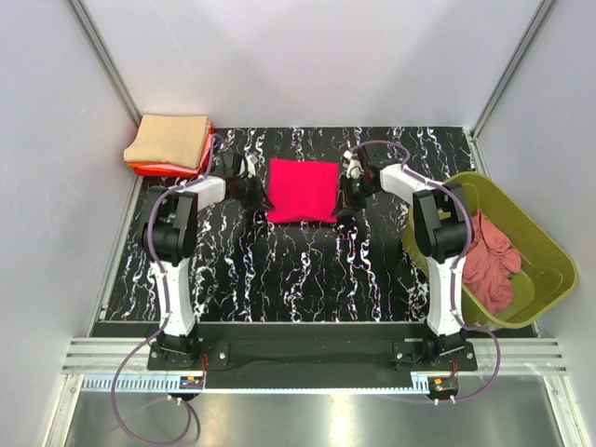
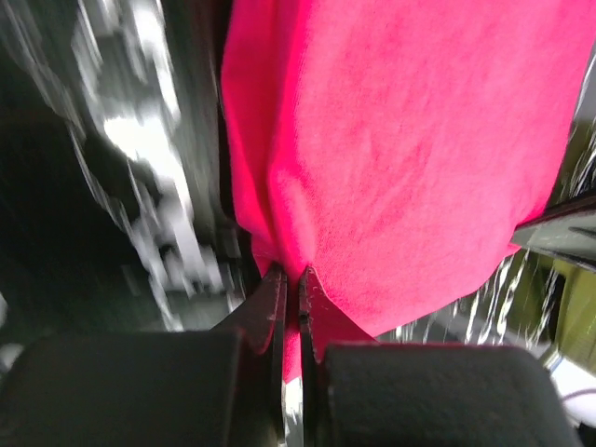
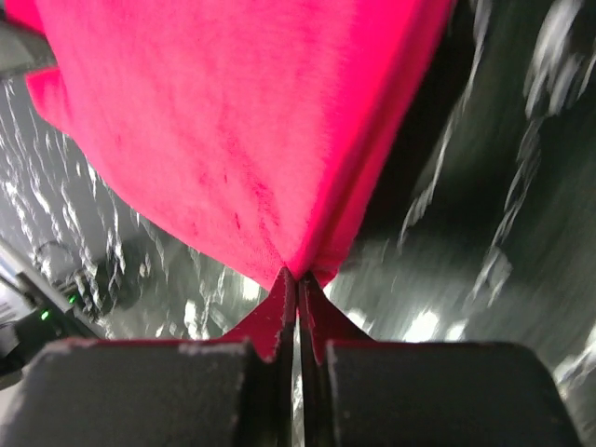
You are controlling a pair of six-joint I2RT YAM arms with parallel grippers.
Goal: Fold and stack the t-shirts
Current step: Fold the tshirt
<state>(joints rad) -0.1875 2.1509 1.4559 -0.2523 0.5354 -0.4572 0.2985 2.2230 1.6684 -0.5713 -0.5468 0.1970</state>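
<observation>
Across the marbled table point(image 1: 279, 279), the folded crimson shirt point(image 1: 304, 190) sits centre-back, spanning from nine to three o'clock between my arms. The stack point(image 1: 169, 144) lies at ten o'clock from it (nearer my left arm). My left gripper point(image 2: 291, 279) and right gripper point(image 3: 298, 279) each pinch one side edge of the shirt.

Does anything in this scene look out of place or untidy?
Nothing is spilled or damaged. Only the dusty rose shirt lies crumpled in the green tub. The crimson shirt is a neat square, pinched by the left gripper and right gripper.
</observation>
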